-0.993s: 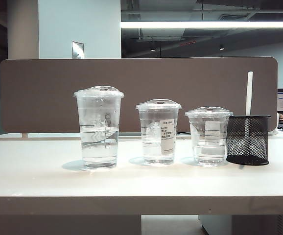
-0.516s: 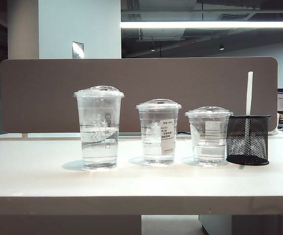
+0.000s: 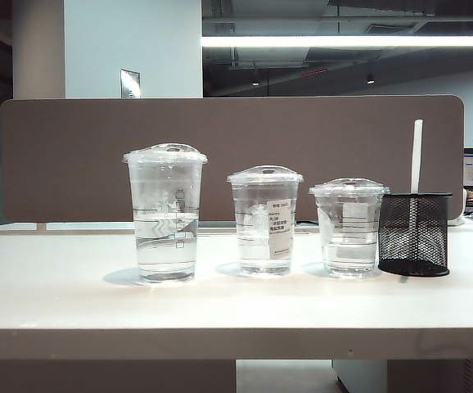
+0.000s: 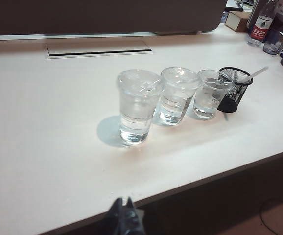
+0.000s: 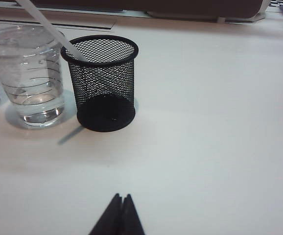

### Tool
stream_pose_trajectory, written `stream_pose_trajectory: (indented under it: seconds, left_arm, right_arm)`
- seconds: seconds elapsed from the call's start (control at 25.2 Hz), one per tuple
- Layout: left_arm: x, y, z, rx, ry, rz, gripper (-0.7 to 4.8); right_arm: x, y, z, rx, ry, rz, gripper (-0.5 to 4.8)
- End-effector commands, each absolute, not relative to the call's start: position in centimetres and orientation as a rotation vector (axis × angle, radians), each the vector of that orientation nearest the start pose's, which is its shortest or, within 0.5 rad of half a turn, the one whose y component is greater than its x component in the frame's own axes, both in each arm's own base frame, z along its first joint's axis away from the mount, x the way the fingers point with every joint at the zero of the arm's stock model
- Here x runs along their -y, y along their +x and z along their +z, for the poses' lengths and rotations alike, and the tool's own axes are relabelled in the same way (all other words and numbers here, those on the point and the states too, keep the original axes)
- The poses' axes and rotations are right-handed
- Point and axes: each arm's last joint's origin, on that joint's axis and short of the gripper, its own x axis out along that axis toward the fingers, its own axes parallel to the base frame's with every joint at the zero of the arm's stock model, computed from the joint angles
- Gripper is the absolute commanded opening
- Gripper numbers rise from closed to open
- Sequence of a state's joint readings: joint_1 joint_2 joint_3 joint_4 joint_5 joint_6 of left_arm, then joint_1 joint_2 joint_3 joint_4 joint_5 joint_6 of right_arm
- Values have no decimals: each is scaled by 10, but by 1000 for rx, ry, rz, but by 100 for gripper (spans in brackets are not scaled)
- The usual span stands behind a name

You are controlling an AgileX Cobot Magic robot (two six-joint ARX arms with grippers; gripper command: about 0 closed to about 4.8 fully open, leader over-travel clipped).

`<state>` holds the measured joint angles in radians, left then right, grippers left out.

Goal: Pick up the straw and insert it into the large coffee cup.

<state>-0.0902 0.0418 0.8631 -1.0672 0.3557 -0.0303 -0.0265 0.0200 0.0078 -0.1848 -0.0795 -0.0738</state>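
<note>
I count three clear lidded cups (image 3: 265,219) in a row on the table, one straw (image 3: 416,155) and one black mesh holder (image 3: 414,233). Two grippers (image 5: 120,198) show, one per wrist view.

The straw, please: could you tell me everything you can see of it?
The straw is a long, thin, straight white tube, plastic or paper by its look. It stands in the black mesh holder at the right end of the cup row, leaning on its rim and rising well above it. Nothing else touches it; neither gripper holds it.
</note>
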Motion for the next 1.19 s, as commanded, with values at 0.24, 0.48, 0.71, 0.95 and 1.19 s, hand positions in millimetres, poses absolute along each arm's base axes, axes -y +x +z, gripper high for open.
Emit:
stream_pose_trajectory:
  seconds: [0.24,0.48,0.71,0.95,1.19]
  left_arm:
    - [7,-30,313,-244,-58,-439,-3]
    - [8,-29,315,-222,-55,-440,-3]
    - [8,-29,315,-223,-57,-447,-3]
    - [8,-29,315,-226,-67,-445,-3]
    - [9,-30,315,-227,-74,-504,-3]
  right_arm:
    - [0,97,146,-187,-59,69,-5]
    - [1,95,168,-117,213,25,-6]
    - [1,59,283,151,12,-19,-5]
    - [-1,84,368,-42,-336,82,28]
    - [-3,156,354,-111,-318,239,123]
